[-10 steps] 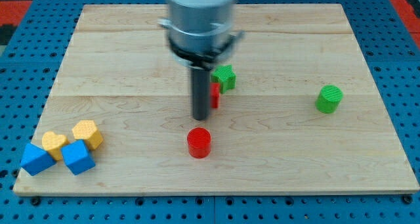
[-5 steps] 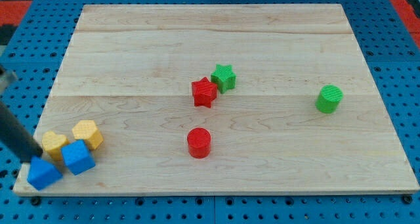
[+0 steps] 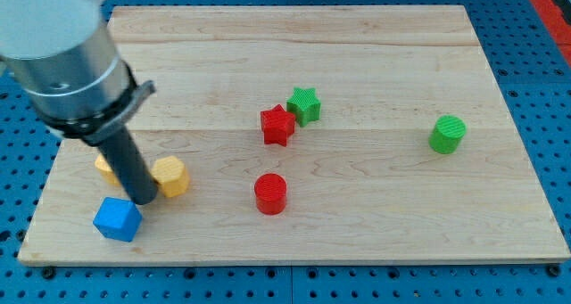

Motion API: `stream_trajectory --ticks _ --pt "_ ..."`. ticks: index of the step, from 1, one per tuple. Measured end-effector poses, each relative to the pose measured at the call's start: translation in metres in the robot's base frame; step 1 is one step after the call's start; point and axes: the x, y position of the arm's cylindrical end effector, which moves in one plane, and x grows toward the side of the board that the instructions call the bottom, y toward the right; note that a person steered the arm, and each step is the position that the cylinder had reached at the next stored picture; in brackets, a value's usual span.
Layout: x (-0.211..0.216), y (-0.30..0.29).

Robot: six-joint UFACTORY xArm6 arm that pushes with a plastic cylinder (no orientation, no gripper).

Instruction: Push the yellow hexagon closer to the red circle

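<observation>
The yellow hexagon [image 3: 170, 176] lies on the wooden board [image 3: 375, 224] at the lower left, well to the left of the red circle [image 3: 269, 193]. My tip [image 3: 143, 199] rests just left of the hexagon, touching or nearly touching its left side. A blue cube [image 3: 118, 218] sits just below and left of the tip. Another yellow block [image 3: 103, 168] is partly hidden behind the rod; its shape cannot be made out.
A red star [image 3: 277, 126] and a green star [image 3: 304, 104] touch near the board's middle. A green cylinder [image 3: 447, 134] stands at the right. The arm's grey body [image 3: 62, 45] covers the board's upper left.
The rod has moved from the far left edge onto the board. The yellow hexagon has shifted right toward the red circle. Only one blue cube shows now, moved right.
</observation>
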Motion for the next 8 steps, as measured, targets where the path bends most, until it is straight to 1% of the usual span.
stream_trajectory --ticks 1,2,3,4,6,7,8 --pt "-0.002 0.034" --pt "-0.03 0.034" --pt "-0.037 -0.005" --pt "-0.047 0.017" --pt "-0.05 0.052" --pt "-0.041 0.063" --pt "-0.05 0.032"
